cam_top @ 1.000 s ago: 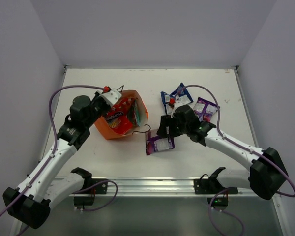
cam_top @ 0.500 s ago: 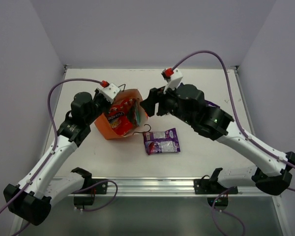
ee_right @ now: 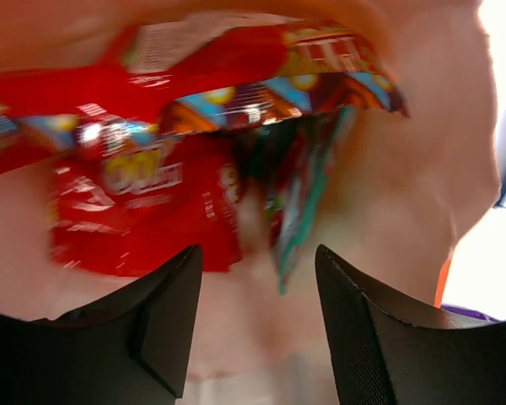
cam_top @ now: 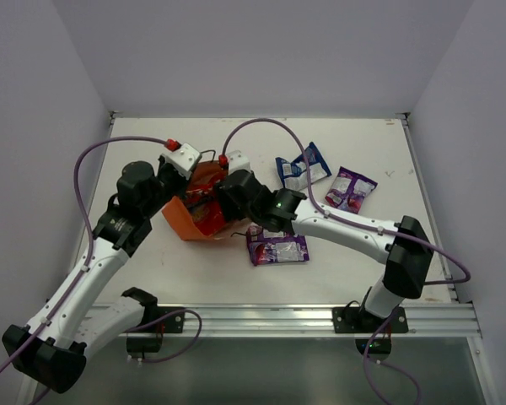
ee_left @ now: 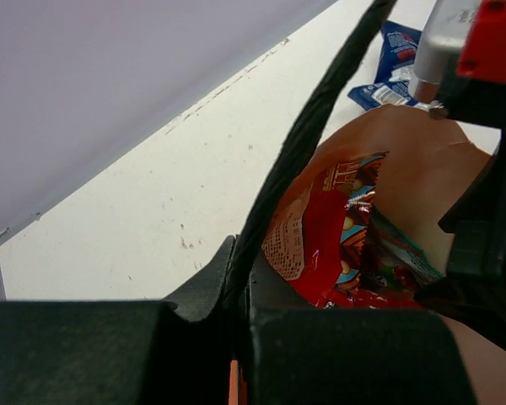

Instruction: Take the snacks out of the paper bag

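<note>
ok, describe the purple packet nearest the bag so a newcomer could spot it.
Find the orange paper bag, left of centre on the table. Right of it, toward the near edge, a purple packet lies flat. Unlike the other purple packet, farther right past the blue packet, this one lies closest to the bag.

The right gripper [ee_right: 257,283] looks straight into the paper bag [ee_right: 438,160], its two black fingers [ee_right: 152,329] parted with nothing between them. Against the pale inside lies a red packet [ee_right: 143,211], with a red-orange packet [ee_right: 236,59] above it and a teal-green packet [ee_right: 308,202] edge-on just beside them, all somewhat blurred
</note>
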`<state>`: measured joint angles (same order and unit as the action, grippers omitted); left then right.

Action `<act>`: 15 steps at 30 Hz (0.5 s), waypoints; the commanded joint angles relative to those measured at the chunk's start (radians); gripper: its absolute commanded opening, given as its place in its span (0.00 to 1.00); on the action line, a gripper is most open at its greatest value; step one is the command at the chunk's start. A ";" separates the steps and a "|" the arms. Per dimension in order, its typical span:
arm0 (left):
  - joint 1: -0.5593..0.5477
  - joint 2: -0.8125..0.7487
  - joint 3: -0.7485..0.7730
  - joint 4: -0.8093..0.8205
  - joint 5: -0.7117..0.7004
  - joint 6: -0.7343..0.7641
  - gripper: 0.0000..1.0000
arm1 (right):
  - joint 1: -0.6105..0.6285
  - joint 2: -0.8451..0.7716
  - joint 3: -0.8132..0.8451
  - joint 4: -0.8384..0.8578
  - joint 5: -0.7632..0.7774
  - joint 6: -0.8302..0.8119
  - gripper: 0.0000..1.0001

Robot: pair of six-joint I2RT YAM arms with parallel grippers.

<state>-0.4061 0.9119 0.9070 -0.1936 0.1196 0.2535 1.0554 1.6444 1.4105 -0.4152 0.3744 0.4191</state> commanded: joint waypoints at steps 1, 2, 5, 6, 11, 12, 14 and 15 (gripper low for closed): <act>0.000 -0.047 0.029 0.085 0.020 -0.033 0.00 | 0.002 0.014 0.008 0.059 0.164 0.026 0.60; 0.000 -0.048 0.029 0.082 0.020 -0.034 0.00 | 0.000 0.037 0.013 0.059 0.185 0.029 0.61; 0.000 -0.048 0.033 0.077 0.020 -0.036 0.00 | -0.005 0.083 0.022 0.064 0.242 0.041 0.64; 0.000 -0.048 0.035 0.075 0.020 -0.039 0.00 | -0.006 0.091 0.022 0.072 0.247 0.046 0.65; 0.000 -0.044 0.047 0.068 0.026 -0.040 0.00 | -0.034 0.127 -0.016 0.160 0.202 0.050 0.65; 0.000 -0.044 0.049 0.066 0.026 -0.040 0.00 | -0.038 0.133 -0.021 0.171 0.198 0.050 0.64; 0.000 -0.042 0.049 0.066 0.022 -0.040 0.00 | -0.055 0.144 -0.042 0.219 0.164 0.037 0.62; 0.000 -0.039 0.049 0.066 0.023 -0.040 0.00 | -0.058 0.143 -0.051 0.239 0.159 0.034 0.61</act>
<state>-0.4061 0.9001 0.9070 -0.2153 0.1272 0.2272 1.0271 1.7775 1.3869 -0.2760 0.5331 0.4446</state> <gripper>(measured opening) 0.030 0.619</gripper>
